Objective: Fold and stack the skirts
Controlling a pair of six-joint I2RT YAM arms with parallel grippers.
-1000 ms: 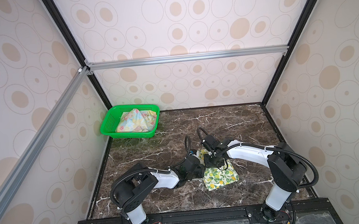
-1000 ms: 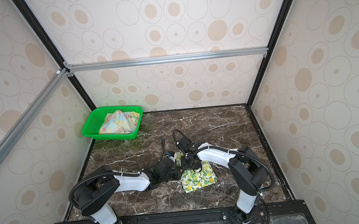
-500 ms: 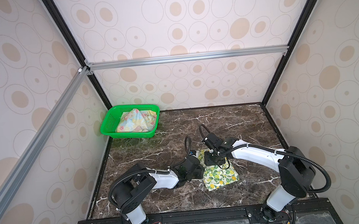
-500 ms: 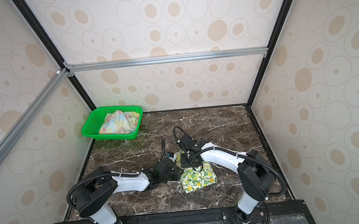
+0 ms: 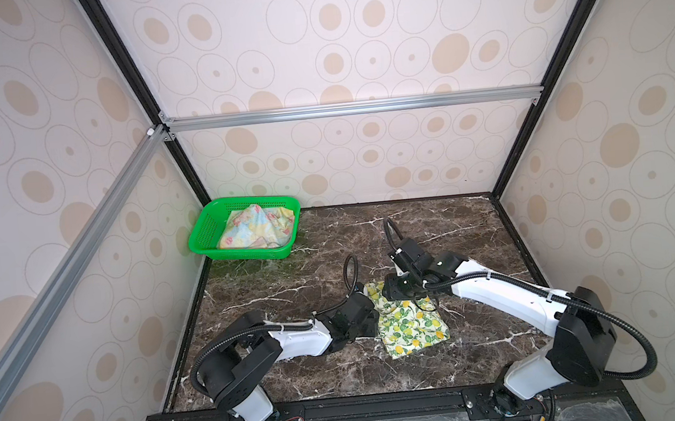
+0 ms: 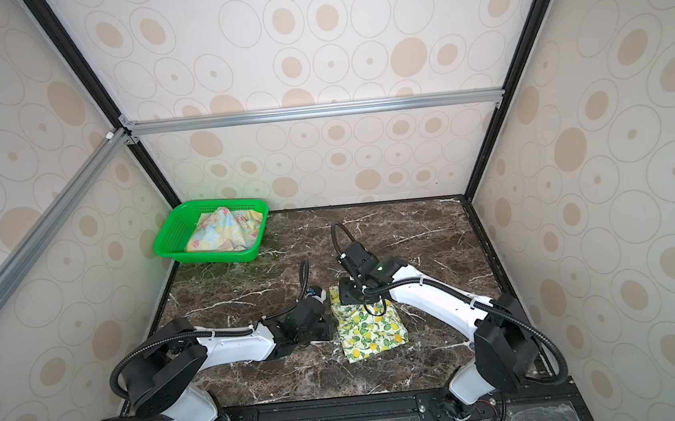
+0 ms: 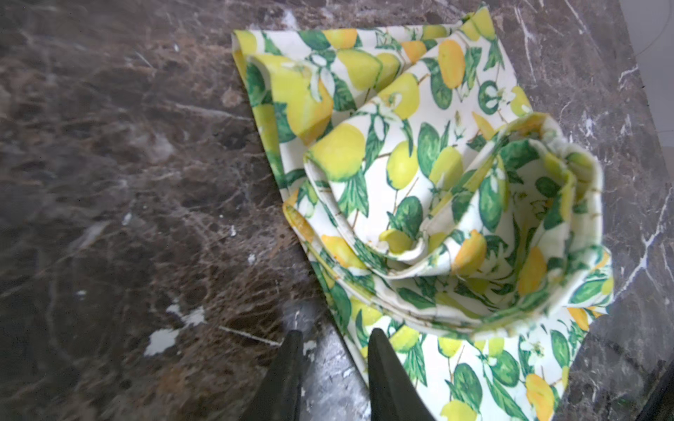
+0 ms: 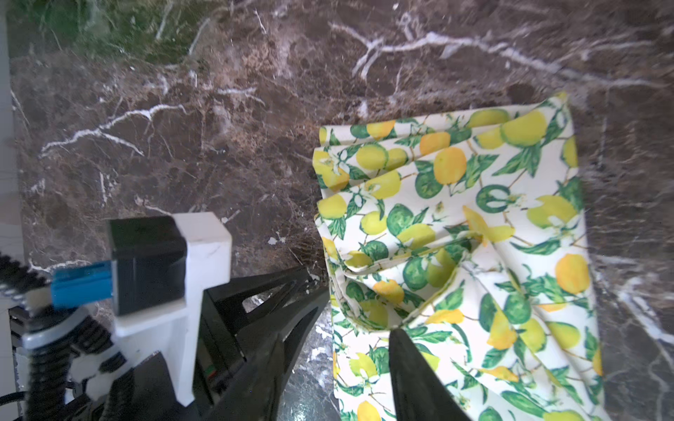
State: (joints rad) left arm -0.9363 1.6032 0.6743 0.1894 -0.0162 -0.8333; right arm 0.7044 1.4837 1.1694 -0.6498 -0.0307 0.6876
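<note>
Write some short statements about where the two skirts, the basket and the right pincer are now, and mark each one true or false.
1. The lemon skirt lies folded on the marble table. True.
2. The pastel flowered skirt is stacked on the lemon skirt. False: it lies in the green basket.
3. The green basket stands at the far left corner of the table. True.
4. The right pincer grips the lemon skirt and holds it in the air. False: its jaws stand apart, and the skirt rests on the table.
</note>
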